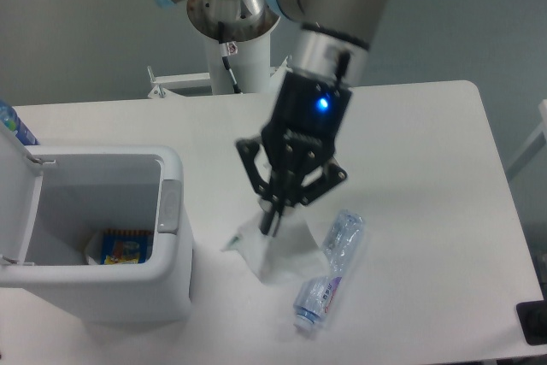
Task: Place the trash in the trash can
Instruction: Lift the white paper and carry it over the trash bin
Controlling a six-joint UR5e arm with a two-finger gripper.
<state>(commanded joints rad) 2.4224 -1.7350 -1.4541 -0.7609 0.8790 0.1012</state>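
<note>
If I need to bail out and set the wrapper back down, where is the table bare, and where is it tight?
Bare: the table right of the gripper, out to its right edge, and the far strip behind the trash can. Tight: the near patch between the trash can and the bottle, where the held wrapper hangs.

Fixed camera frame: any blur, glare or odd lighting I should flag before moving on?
Fixed camera: the claw and arm look soft, likely motion blur, while the bin and bottle stay fairly sharp; the lighting is even and diffuse, with only faint shadows on the table; the white wrapper nearly washes out against the white tabletop; a blue LED glows on the wrist; no strong glare.
</note>
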